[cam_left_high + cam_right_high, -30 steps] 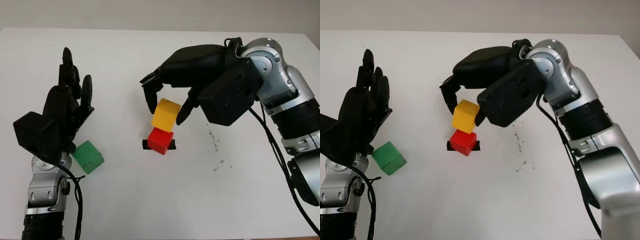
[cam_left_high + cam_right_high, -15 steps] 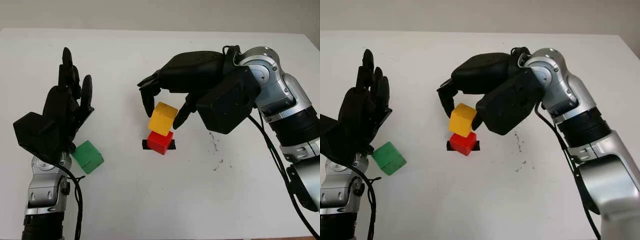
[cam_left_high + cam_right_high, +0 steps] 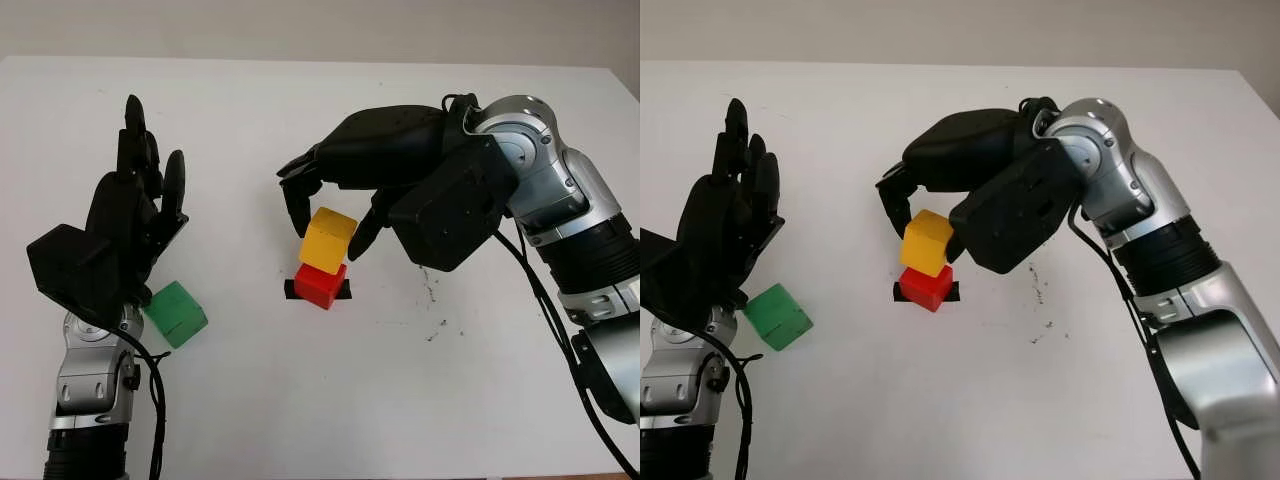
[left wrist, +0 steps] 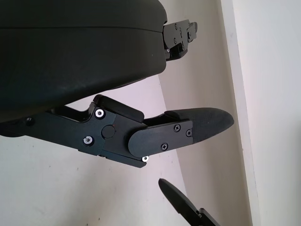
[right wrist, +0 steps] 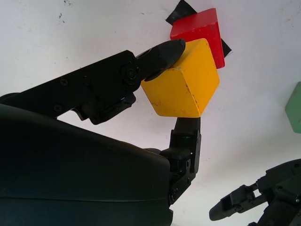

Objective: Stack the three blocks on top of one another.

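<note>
Right hand (image 3: 325, 205) fingers pinch yellow block (image 3: 328, 240), tilted, above red block (image 3: 321, 284): uneven release risks topple. Left hand (image 3: 120, 235) open above green block (image 3: 175, 313).

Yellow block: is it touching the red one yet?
Cannot tell. The yellow block, in the right hand, overlaps the red block in the eye views.

My right hand (image 3: 335, 215) reaches in from the right, arm bent at the wrist, fingers (image 5: 162, 52) curled down and pinching a load between them. My left hand (image 3: 115, 235) is open, raised upright at the left, palm turned inward, holding nothing.
</note>
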Controlling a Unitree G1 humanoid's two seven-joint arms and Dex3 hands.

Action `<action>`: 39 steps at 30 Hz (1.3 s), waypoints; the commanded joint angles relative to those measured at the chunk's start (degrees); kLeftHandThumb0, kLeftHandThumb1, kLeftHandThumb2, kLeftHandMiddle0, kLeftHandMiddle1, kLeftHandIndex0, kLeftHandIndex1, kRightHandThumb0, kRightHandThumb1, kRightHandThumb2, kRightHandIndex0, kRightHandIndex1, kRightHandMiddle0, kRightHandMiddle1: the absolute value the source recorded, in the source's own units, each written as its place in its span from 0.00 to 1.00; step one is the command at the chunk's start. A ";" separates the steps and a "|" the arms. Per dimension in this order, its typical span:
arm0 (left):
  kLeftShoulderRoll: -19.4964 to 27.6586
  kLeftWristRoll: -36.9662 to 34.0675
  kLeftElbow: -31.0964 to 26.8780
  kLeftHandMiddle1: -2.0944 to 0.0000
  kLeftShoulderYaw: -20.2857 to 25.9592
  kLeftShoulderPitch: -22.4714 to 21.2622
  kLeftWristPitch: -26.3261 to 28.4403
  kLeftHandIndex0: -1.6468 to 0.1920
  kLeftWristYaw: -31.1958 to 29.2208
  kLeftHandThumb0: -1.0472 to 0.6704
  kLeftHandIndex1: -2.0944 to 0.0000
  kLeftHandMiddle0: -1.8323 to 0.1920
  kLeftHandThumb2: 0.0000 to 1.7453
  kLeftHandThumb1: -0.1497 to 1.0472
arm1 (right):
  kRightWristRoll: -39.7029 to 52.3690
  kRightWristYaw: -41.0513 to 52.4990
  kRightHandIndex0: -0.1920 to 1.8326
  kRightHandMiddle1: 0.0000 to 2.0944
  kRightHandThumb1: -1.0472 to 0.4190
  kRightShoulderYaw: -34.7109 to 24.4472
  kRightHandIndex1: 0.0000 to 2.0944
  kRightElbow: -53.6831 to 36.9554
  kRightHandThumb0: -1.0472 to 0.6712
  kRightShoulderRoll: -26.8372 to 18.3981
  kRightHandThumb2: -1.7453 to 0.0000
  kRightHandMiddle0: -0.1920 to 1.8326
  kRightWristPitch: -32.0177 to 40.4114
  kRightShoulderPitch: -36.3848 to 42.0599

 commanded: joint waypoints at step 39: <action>-0.41 1.39 -1.58 1.00 -0.72 0.75 -0.17 1.00 0.97 0.17 1.00 1.00 0.35 1.00 | -1.25 -2.78 0.21 0.69 0.05 1.54 0.02 6.62 0.37 2.36 0.97 0.28 -4.91 0.69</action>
